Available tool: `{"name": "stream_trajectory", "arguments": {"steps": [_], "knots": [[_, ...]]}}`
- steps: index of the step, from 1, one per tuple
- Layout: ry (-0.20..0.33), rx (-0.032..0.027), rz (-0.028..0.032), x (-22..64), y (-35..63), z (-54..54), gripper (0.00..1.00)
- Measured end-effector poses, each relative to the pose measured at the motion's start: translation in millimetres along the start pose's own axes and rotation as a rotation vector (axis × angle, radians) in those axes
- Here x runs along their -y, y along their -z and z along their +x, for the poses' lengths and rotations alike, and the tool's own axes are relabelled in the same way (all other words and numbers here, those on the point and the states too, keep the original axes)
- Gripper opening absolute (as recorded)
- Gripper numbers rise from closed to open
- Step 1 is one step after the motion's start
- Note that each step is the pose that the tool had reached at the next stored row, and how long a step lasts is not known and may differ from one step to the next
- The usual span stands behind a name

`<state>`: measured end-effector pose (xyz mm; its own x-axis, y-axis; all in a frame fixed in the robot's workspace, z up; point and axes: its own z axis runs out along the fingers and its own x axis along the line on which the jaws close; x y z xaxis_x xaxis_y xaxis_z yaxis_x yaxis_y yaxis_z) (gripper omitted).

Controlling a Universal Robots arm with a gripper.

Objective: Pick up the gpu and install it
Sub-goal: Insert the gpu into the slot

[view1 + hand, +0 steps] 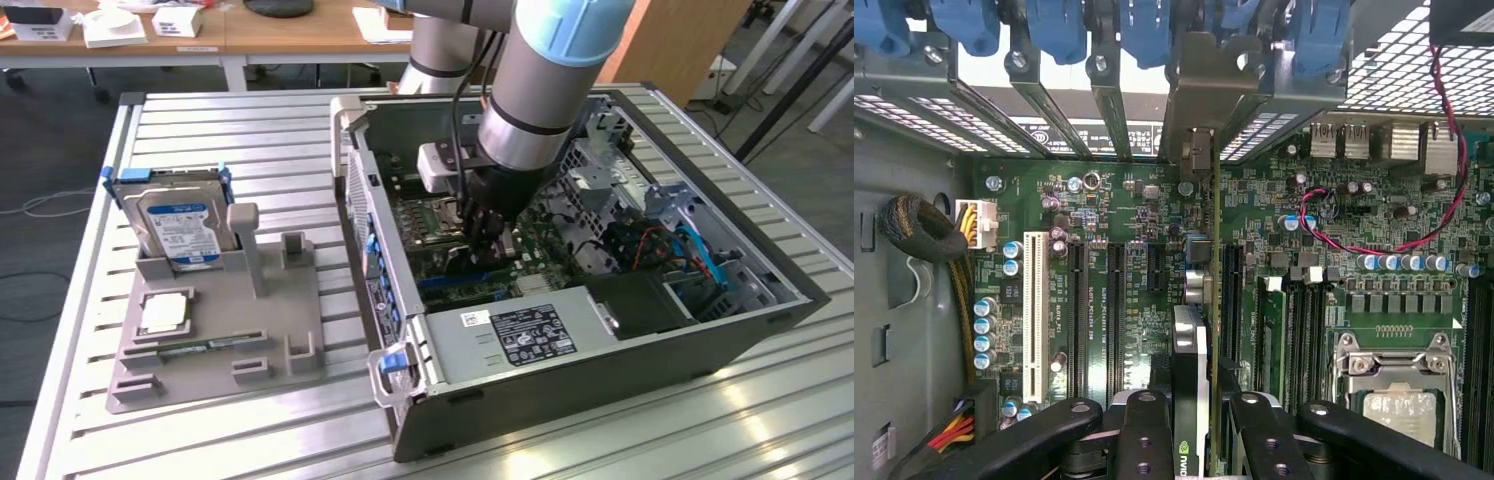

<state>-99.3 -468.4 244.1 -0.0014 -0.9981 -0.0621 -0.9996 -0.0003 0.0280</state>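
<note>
Black-faced, thin and flat, the rectangular expansion card that is the gpu [1189, 340] stood on edge inside the open grey computer case [534, 400], seen edge-on from the wrist camera; the black gripper [1192, 425] was down in the case, its fingers [1144, 430] closed narrowly on the card from both sides; the card's silver metal end bracket [1209, 90] reached the row of rear slot openings under the blue plastic clips [1144, 25]; the card's lower edge ran over the green motherboard [1124, 200], between two long black expansion slots [1116, 300]; whether its contacts had entered a socket could not be told. Judged from this, the chief risk was misalignment: a card slightly off its socket, pressed downward, could strain the board or the socket; the bracket could catch on the rear frame and tilt the card; a slipping hold would let it lean against neighbouring components.
</note>
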Motion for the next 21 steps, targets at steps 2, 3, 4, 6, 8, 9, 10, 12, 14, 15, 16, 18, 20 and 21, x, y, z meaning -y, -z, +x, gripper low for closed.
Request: {"name": "stream_trajectory", "arguments": {"steps": [2, 3, 4, 6, 8, 9, 10, 12, 14, 15, 16, 18, 20, 21], "knots": [[0.000, 0.0002, 0.0002, 0.0, -0.2, 0.0, 0.27], [0.000, 0.0002, 0.0002, 0.0, -0.2, 0.0, 0.27], [0.000, 0.0003, 0.0002, 0.0, -0.3, 0.0, 0.27], [0.000, 0.0002, 0.0002, 0.0, -0.3, 0.0, 0.27], [0.000, 0.0003, 0.0002, 0.0, -0.4, 0.0, 0.27], [0.000, 0.0004, 0.0003, 0.0, -0.4, 0.1, 0.27], [0.000, 0.0005, 0.0003, 0.0, -0.5, 0.3, 0.27], [0.000, 0.0004, 0.0003, 0.0, -0.4, 0.6, 0.27], [0.000, 0.0004, 0.0003, 0.0, -0.4, 0.9, 0.27], [0.000, 0.0005, 0.0003, 0.0, -0.4, 1.0, 0.27], [-0.001, 0.0004, 0.0003, 0.0, -0.4, 1.1, 0.27], [-0.001, 0.0003, 0.0003, 0.0, -0.3, 1.3, 0.27], [-0.002, 0.0002, 0.0003, 0.0, -0.2, 2.0, 0.27], [-0.002, 0.0003, 0.0004, 0.0, -0.3, 2.0, 0.27]]}}
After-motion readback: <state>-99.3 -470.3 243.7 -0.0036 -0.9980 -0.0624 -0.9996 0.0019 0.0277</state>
